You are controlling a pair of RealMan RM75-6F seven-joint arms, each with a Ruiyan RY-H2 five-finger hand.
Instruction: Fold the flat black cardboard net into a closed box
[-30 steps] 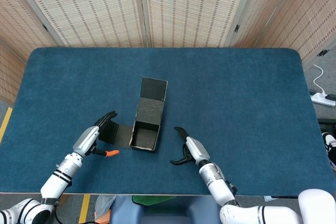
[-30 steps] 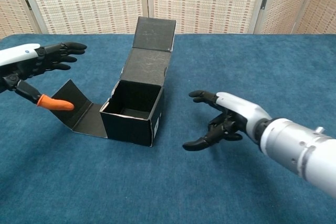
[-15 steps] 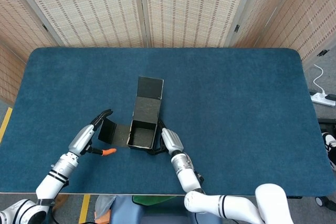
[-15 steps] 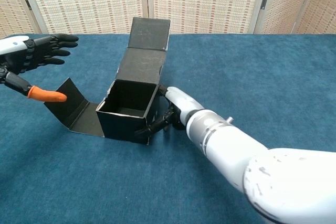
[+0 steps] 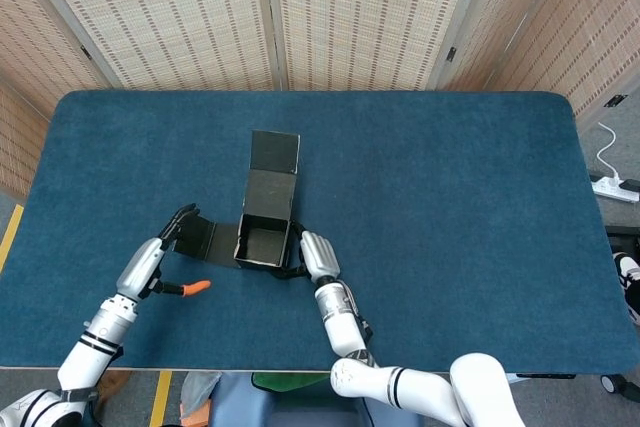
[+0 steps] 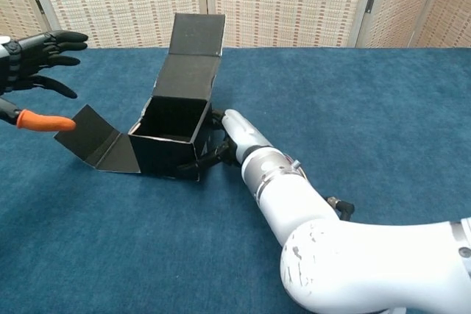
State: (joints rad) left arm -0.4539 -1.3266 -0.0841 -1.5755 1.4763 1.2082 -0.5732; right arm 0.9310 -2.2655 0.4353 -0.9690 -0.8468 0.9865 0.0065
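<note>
The black cardboard box [image 5: 262, 245] stands open-topped on the blue table, its walls up. Its lid panel [image 5: 273, 151] stands open at the box's far side. One side flap [image 6: 93, 142] slopes out flat to the box's left. My right hand [image 6: 229, 136] presses against the box's right wall [image 6: 166, 154], with dark fingers spread along that wall's front corner. My left hand [image 6: 31, 55] hovers left of the flap, fingers spread, its orange thumb tip [image 6: 44, 120] pointing toward the flap without touching it.
Blue cloth covers the table [image 5: 450, 197]. Woven folding screens [image 5: 270, 17] stand behind its far edge. A white power strip [image 5: 612, 187] lies on the floor off the right edge. The table's front edge runs close under both forearms.
My right hand swung in from the right, met the box's right wall and pushed the box leftward. The left hand drew back to the left, staying spread.
</note>
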